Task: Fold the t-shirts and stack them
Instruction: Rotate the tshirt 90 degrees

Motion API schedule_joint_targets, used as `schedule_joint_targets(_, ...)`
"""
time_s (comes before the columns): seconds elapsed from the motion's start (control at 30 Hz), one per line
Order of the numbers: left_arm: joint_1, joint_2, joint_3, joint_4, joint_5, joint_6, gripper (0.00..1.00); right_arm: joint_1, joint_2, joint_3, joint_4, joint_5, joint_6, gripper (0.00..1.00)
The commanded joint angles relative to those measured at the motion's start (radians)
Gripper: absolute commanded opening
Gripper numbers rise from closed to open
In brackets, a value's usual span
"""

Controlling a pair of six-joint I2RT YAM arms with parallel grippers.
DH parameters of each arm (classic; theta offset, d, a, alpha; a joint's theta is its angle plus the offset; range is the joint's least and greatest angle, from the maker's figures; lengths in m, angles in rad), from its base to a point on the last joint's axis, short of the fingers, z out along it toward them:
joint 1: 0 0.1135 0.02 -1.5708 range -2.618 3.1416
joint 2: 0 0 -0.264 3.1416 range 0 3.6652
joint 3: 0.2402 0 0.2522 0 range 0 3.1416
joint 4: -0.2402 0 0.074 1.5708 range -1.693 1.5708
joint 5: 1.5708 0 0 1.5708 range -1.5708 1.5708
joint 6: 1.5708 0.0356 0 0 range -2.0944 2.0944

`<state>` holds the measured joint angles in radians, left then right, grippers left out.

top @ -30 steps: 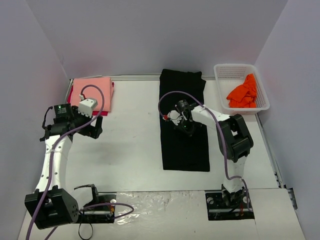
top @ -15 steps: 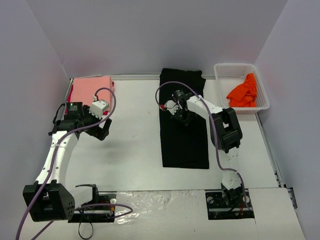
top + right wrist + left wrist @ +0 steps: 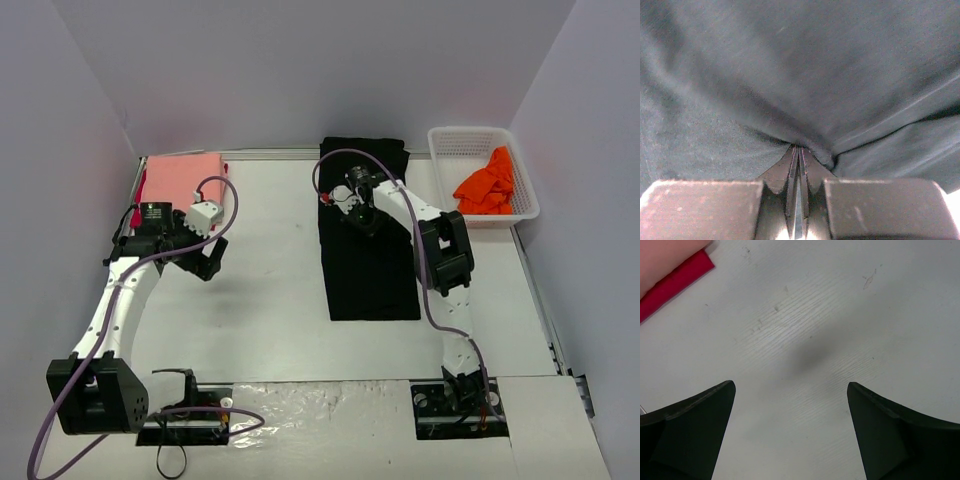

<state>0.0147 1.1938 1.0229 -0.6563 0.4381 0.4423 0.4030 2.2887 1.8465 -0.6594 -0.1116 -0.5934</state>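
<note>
The large black t-shirt [image 3: 370, 270] lies as a long strip on the table's middle right. My right gripper [image 3: 366, 222] is shut on a pinched fold of it near its far half; in the right wrist view the jaws [image 3: 799, 147] are closed with black cloth [image 3: 790, 75] bunched at their tips. A folded salmon-pink t-shirt [image 3: 183, 178] lies on a red one [image 3: 141, 185] at the far left. My left gripper [image 3: 207, 266] hovers open over bare table just near of that stack, with nothing between its fingers [image 3: 790, 387]. The red edge [image 3: 675, 282] and pink corner [image 3: 665, 255] show top left.
A white mesh basket [image 3: 470, 133] stands at the far right corner with the crumpled orange t-shirt [image 3: 487, 186] inside. Grey walls close in the table on three sides. Cables loop over both arms.
My right gripper has travelled toward the far edge, dragging the pinched black cloth along. My left gripper has drifted right, off the pink stack, still open.
</note>
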Motion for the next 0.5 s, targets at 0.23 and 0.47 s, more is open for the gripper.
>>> schedule_joint_targets(0.23, -0.004, -0.01, 0.04, -0.022, -0.01, 0.022, 0.94, -0.015, 0.062, 0.094, -0.034, -0.008, -0.008, 0.0)
schedule_joint_targets(0.47, -0.036, -0.016, 0.043, -0.042, 0.017, 0.044, 0.94, -0.013, -0.129, -0.049, -0.071, -0.02, 0.006, 0.0)
